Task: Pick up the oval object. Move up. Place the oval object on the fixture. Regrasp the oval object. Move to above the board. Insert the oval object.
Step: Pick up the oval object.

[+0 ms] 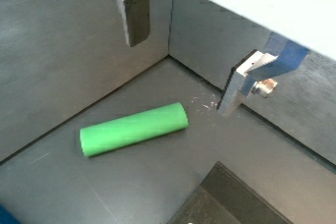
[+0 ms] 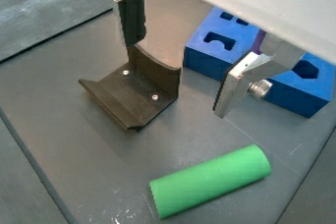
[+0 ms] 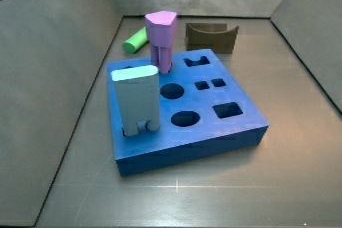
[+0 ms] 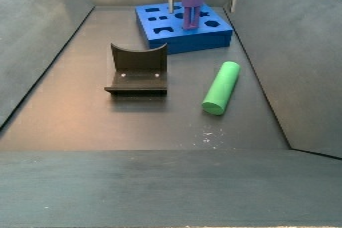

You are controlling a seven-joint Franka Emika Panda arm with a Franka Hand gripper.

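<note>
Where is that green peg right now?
The green peg lies flat on the floor in a side view, beside the dark fixture, in front of the blue board; the open gripper hovers above, empty.

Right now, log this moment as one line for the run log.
pincer: open, empty, above floor | oval object: lying flat on floor, not grasped | fixture: empty | board: purple peg and light-blue peg inserted
</note>
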